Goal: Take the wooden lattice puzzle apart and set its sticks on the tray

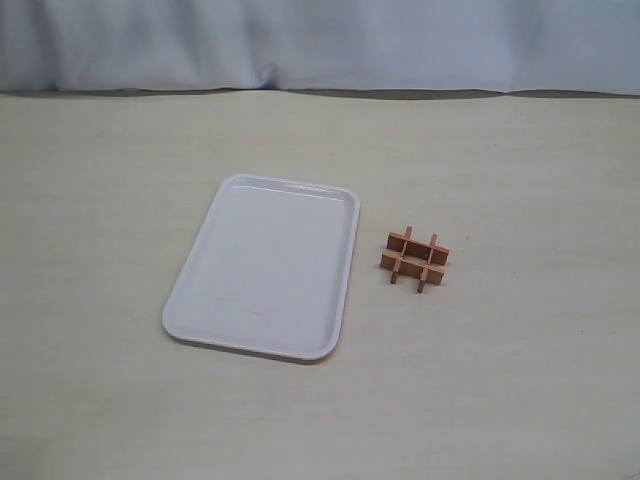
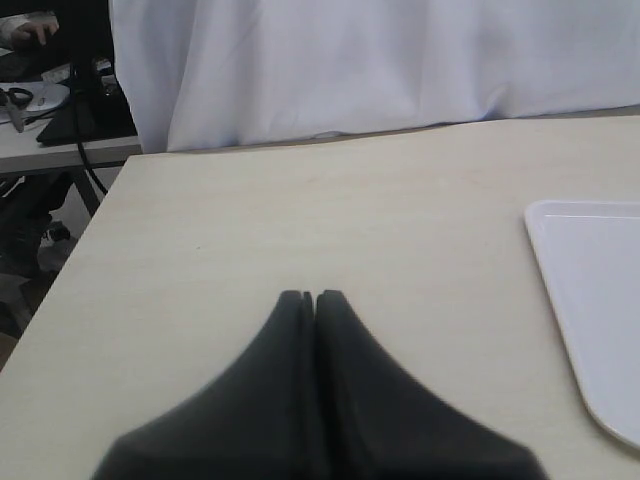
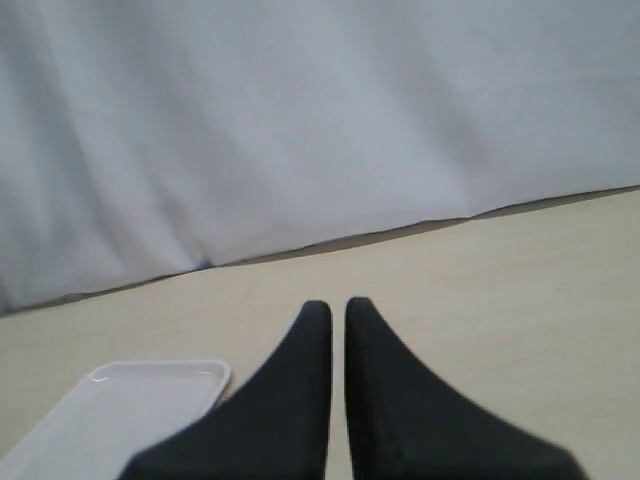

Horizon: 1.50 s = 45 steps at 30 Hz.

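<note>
The wooden lattice puzzle (image 1: 415,258) sits whole on the table, its four reddish-brown sticks still interlocked in a hash shape. Just left of it lies the white tray (image 1: 260,265) with nothing on it. Neither arm shows in the exterior view. In the left wrist view my left gripper (image 2: 309,296) is shut on nothing above bare table, and a corner of the tray (image 2: 600,300) shows off to one side. My right gripper (image 3: 338,305) is shut apart from a thin slit and holds nothing, with a tray corner (image 3: 120,410) beside it. Neither wrist view shows the puzzle.
A white curtain (image 1: 320,40) hangs along the table's far edge. The left wrist view shows the table's side edge (image 2: 70,260), and beyond it a light grey desk with dark equipment and cables (image 2: 70,110).
</note>
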Each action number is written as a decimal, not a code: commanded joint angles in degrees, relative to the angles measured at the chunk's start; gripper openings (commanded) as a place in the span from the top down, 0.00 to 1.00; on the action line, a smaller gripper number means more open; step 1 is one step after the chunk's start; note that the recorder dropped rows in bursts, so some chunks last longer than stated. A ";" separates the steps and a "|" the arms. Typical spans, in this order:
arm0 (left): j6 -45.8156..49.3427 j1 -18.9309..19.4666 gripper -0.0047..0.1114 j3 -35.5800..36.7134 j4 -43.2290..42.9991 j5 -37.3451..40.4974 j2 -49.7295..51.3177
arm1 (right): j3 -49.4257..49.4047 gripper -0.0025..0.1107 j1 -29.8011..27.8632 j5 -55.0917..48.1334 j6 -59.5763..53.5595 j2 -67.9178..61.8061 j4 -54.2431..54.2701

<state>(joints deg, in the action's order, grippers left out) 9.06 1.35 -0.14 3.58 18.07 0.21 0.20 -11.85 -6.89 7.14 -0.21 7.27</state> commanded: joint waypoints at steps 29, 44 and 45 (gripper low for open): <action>0.07 -0.02 0.96 0.14 -0.05 -0.36 -0.21 | 17.07 0.94 0.25 5.57 3.63 -38.00 15.28; 0.07 -0.02 0.96 0.14 -0.05 -0.36 -0.21 | 63.25 0.94 13.35 -35.19 -4.66 -83.26 1.13; 0.07 -0.02 0.96 0.14 -0.05 -0.36 -0.21 | 64.47 0.94 13.35 -35.32 -3.41 -86.31 -1.00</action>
<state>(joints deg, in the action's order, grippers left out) 9.06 1.35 -0.14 3.58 18.07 0.21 62.61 1.43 -40.93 1.96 -82.39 9.94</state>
